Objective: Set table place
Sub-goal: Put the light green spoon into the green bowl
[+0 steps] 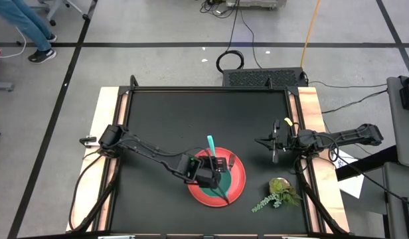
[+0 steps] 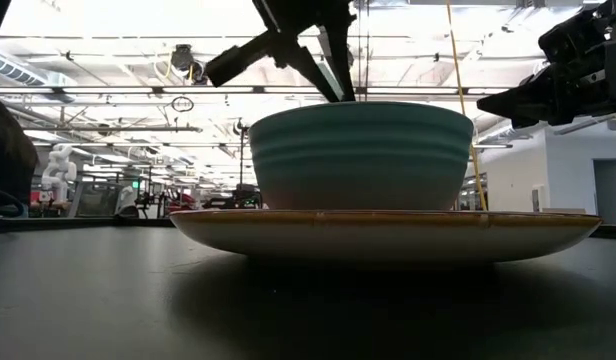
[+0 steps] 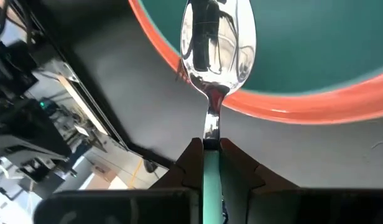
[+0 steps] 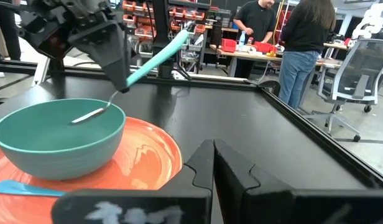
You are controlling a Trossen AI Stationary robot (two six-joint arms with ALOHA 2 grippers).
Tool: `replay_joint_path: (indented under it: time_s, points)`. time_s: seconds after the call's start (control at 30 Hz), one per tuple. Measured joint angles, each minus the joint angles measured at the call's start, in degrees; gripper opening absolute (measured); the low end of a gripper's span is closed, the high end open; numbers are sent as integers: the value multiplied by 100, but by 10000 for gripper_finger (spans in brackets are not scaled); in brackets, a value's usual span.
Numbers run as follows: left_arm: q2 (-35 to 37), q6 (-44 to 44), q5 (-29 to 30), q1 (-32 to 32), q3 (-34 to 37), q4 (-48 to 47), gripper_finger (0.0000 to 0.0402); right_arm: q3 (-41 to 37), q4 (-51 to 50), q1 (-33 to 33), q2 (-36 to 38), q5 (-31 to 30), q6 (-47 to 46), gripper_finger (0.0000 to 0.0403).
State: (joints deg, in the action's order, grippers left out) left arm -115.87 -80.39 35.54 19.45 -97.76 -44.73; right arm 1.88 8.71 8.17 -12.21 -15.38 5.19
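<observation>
Two arms reach in over the black table [image 1: 158,119], and going from the left the working one comes first. The left gripper [image 1: 206,174] hangs over the red plate [image 1: 239,180] near the table's front edge, its jaws pinched on the teal handle of a spoon [image 4: 138,68]. The green bowl [image 4: 58,137] sits on that plate, and the spoon's metal end dips over the bowl's rim into it. By my reading, the step in hand is laying the spoon in the bowl. Next the spoon should be lowered until it rests on the bowl, and only then should the jaws part, so it does not tip out.

Another teal utensil [image 4: 23,188] lies on the plate's rim beside the bowl; its head is cut off in the right wrist view and I cannot say what it is. Right of the plate, at the front right corner, lies a small leafy sprig [image 1: 279,192]. The right gripper [image 1: 274,147] waits near the right edge, clear of the plate, fingers pressed together and empty.

From the low view the bowl hides the spoon's tip, so whether it touches the bowl's bottom cannot be told.
</observation>
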Motion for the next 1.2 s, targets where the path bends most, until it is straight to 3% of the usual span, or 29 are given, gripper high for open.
replay_joint_path:
  time_s: [0.33, 0.77, 1.2]
  points:
    - [0, -271, 159, 252, 0, 3, 28, 1, 2, -1, 2, -2, 0, 0]
    - [5, -1101, 1346, 379, 694, 749, 28, -1, 2, 1, 4, -2, -17, 0]
    - [4, -996, 1393, 745, 1111, 1388, 28, 1, 4, -1, 4, -2, -2, 0]
